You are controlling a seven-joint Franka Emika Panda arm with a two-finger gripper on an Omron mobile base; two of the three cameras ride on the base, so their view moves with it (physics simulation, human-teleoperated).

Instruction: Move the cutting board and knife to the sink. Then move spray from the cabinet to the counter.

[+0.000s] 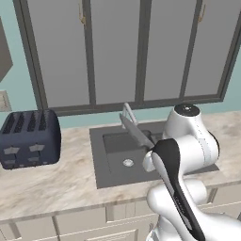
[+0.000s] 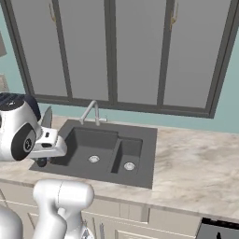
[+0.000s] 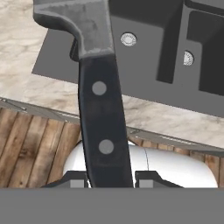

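Observation:
My gripper [image 3: 109, 179] is shut on the black, riveted handle of the knife [image 3: 98, 87]. Its silver blade points away from the hand, over the front left corner of the dark grey sink [image 3: 144, 52]. From the left base view the knife [image 1: 136, 132] slants above the large basin of the sink [image 1: 110, 155], just in front of the faucet [image 1: 126, 110]. In the right base view the blade of the knife [image 2: 47, 116] rises beside the left rim of the sink [image 2: 142, 140]. The counter [image 2: 196, 154] surrounds the sink. The cutting board and the spray are out of view.
A dark blue toaster [image 1: 30, 139] stands on the counter [image 1: 47, 183] left of the sink. Tall grey door panels with small handles [image 1: 113, 47] line the wall behind. A black appliance corner [image 2: 219, 228] sits at the lower right. Wooden floor [image 3: 30, 144] lies below the counter edge.

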